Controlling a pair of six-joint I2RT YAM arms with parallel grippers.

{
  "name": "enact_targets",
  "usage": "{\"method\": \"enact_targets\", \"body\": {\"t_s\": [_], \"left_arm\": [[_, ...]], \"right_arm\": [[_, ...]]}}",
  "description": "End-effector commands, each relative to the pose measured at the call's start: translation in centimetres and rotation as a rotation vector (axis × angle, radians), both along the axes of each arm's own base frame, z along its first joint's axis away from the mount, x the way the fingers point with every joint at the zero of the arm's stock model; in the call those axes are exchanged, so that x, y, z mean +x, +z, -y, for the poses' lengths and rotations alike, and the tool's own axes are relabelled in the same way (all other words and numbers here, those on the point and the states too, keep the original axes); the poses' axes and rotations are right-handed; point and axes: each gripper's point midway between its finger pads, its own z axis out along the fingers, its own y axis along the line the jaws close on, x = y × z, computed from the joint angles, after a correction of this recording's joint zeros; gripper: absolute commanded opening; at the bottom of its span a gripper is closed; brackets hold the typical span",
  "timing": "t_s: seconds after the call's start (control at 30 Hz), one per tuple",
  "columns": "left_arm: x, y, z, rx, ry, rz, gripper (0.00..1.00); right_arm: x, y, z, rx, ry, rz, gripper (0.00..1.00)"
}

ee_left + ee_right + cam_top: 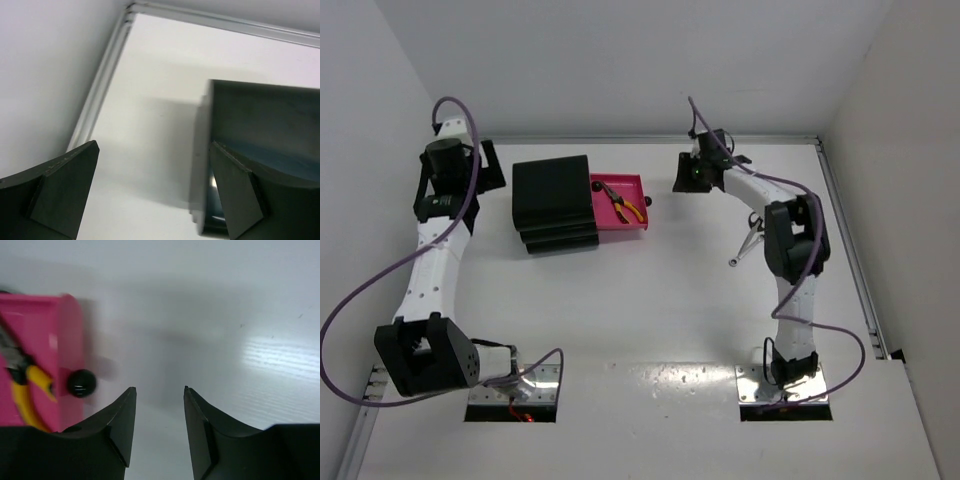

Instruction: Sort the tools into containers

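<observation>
Left gripper [153,145], right gripper [159,390]: jaws apart, empty. Wrench [741,253] lies centre-right beside my right arm [792,242]; I judge a careless swing could knock it away.

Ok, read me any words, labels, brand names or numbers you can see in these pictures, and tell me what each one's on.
None: no text can be read in any view.
The black cabinet, pink drawer, pliers and wrench show no legible marking.

You see the wrench [741,254] too small to tell its ends. In the right wrist view, the drawer [70,340] and pliers [37,380] are blurred and cut off at the left edge.
</observation>
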Motion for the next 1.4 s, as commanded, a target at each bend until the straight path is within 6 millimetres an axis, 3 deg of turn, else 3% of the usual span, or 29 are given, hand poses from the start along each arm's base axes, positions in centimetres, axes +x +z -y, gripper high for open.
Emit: {"method": "enact_targets", "body": {"t_s": [0.0, 0.13, 0.17, 0.27, 0.47, 0.67, 0.8, 0.93, 1.1, 1.37], "left_arm": [[0.2, 0.0, -3.3, -0.05, 0.108, -0.005, 0.99], [0.5, -2.0, -4.2, -0.068, 0.089, -0.074, 0.99], [0.8, -2.3, -3.9, -0.07, 0.064, -0.085, 0.99], [1.1, -4.2, -3.8, -0.079, 0.034, -0.131, 0.99], [0.9, -8.1, -2.3, -0.129, -0.045, -0.222, 0.99], [1.2, -9.5, -1.6, -0.158, -0.081, -0.245, 0.99], [1.4, -10.4, -1.4, -0.166, -0.101, -0.265, 0.99], [1.5, -11.2, -1.5, -0.163, -0.106, -0.287, 0.99], [1.7, -12.5, -1.2, -0.183, -0.121, -0.316, 0.99], [1.8, -13.2, -0.9, -0.184, -0.149, -0.334, 0.99]], "right_arm": [[-1.0, -4.1, -0.3, -0.002, -0.017, -0.144, 0.43], [-1.2, -6.3, -0.6, -0.021, -0.014, -0.178, 0.43], [-0.8, -5.9, -0.8, -0.016, -0.014, -0.161, 0.43], [-1.2, -7.3, -1.8, 0.002, 0.019, -0.193, 0.43], [-1.3, -7.1, -5.0, 0.119, 0.123, -0.218, 0.43], [-1.3, -5.2, -8.0, 0.261, 0.193, -0.213, 0.43], [-0.9, -4.6, -8.7, 0.302, 0.208, -0.185, 0.43], [-0.5, -1.9, -9.9, 0.353, 0.242, -0.124, 0.43], [-0.9, -0.8, -11.1, 0.4, 0.281, -0.12, 0.43], [-1.9, 1.4, -14.8, 0.447, 0.381, -0.072, 0.43]]}}
